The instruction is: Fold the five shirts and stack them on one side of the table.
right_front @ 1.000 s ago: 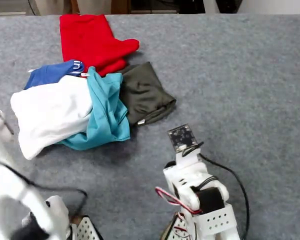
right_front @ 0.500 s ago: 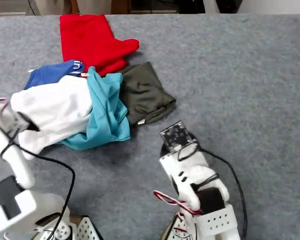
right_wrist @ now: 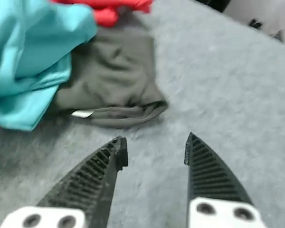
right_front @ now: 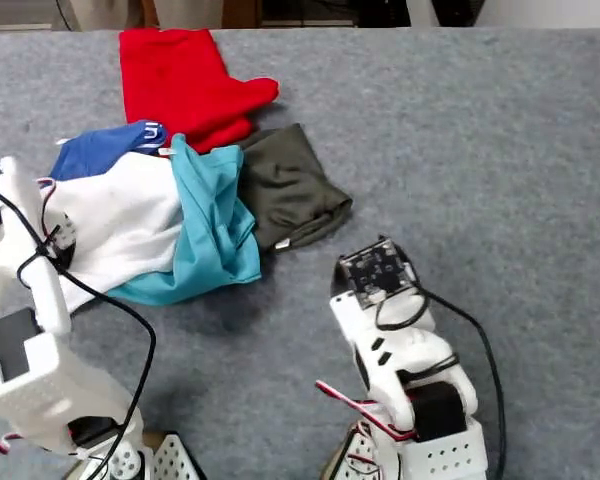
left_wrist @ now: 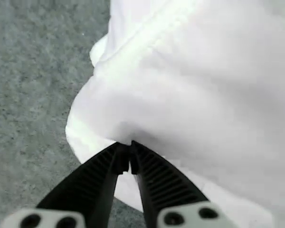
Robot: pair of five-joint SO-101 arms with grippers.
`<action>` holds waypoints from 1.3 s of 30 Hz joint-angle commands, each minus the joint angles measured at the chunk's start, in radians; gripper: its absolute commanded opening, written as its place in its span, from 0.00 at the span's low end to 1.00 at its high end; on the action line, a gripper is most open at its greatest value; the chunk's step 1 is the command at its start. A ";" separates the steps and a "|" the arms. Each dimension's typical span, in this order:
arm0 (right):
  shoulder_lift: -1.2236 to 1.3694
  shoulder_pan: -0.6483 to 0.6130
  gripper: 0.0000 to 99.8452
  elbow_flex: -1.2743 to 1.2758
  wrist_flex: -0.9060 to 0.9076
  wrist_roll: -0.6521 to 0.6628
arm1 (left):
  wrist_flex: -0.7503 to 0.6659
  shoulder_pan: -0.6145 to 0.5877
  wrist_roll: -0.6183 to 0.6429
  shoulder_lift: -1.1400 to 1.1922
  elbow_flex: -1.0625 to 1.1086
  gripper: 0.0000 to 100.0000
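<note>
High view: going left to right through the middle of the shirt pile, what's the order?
Order: crumpled white shirt → bunched teal shirt → rumpled dark olive shirt. The bright red shirt and royal blue shirt lie farther back and overlap these sideways, so they are left out.

Five unfolded shirts are heaped at the left. The red shirt (right_front: pixel 185 80) lies farthest. The blue shirt (right_front: pixel 95 148) peeks from under the white shirt (right_front: pixel 120 220), whose left edge is near the closed left gripper (left_wrist: pixel 130 147). The teal shirt (right_front: pixel 215 225) overlaps its right side, and the dark grey shirt (right_front: pixel 285 185) is bunched rightmost.
</note>
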 commanded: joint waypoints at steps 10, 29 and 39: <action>0.845 0.139 0.20 -0.860 0.061 0.048 | 0.295 0.218 0.037 -0.601 -0.324 0.02; 1.458 0.547 0.21 -1.586 0.493 0.189 | -0.103 1.146 0.078 -0.226 -0.743 0.02; 1.460 0.625 0.21 -1.481 0.477 0.288 | -0.009 1.249 0.230 0.051 -1.045 0.19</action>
